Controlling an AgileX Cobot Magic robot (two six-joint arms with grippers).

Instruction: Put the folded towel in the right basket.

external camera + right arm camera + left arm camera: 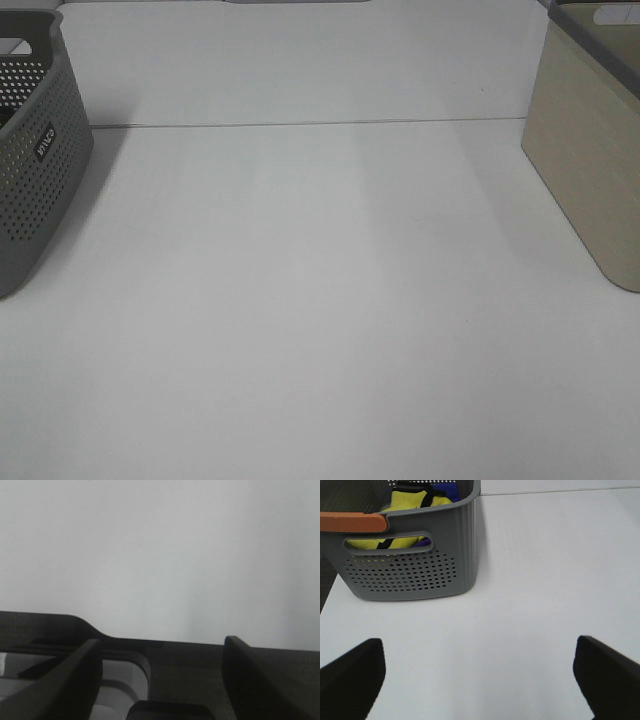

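No folded towel shows for certain in any view. The right basket (590, 150) is beige with a dark grey rim and stands at the table's right edge. In the right wrist view my right gripper (160, 680) is open and empty, its fingers at the table's near edge, with no basket in view. My left gripper (480, 685) is open and empty above the bare table, a little in front of the grey perforated left basket (410, 575). Neither gripper appears in the exterior high view.
The left basket (35, 160) stands at the table's left edge. It has an orange handle (352, 522) and holds yellow cloth (410, 502) with black straps and something blue (447, 490). A seam (300, 124) crosses the white table at the back.
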